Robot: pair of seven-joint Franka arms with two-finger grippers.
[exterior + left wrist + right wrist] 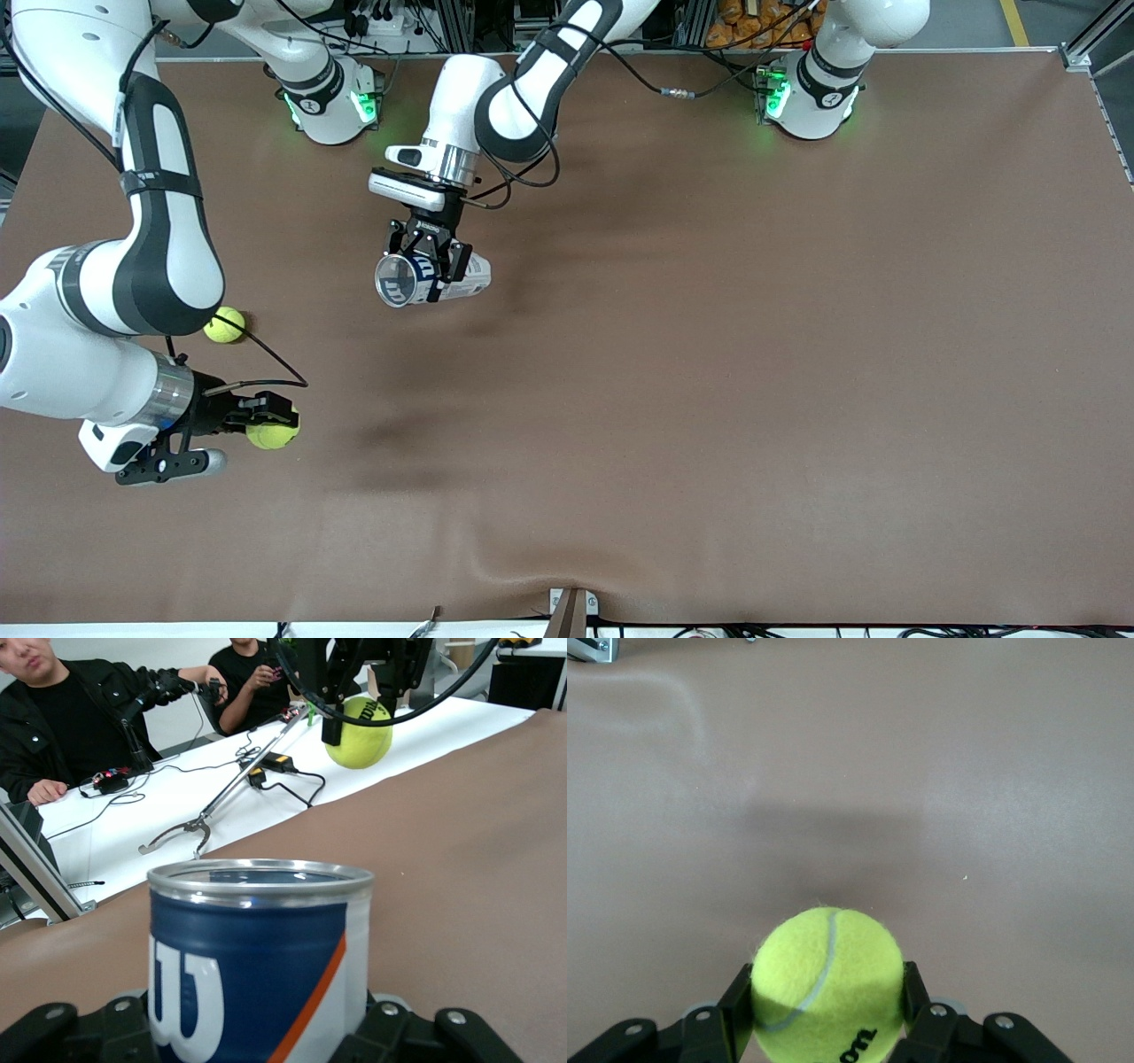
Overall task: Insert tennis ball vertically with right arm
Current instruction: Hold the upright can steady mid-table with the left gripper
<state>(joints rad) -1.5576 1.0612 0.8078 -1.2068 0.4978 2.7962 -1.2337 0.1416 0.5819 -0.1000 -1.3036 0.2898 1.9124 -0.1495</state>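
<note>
A yellow-green tennis ball [273,433] [828,988] is held in the air, clamped on both sides by my right gripper [268,424] [828,1010], over the right arm's end of the brown table. My left gripper [433,264] [257,1032] is shut on a blue-and-white can [431,278] [257,966], which it holds tilted on its side above the table. The can's open mouth [394,280] points toward the right arm's end. The left wrist view shows the held ball [360,730] above the table, past the can's open rim.
A second tennis ball [224,324] lies on the table beside the right arm's elbow. A metal bracket [572,602] sits at the table's edge nearest the front camera. In the left wrist view a white table [177,806] carries cables and a grabber tool [221,802], with two seated people.
</note>
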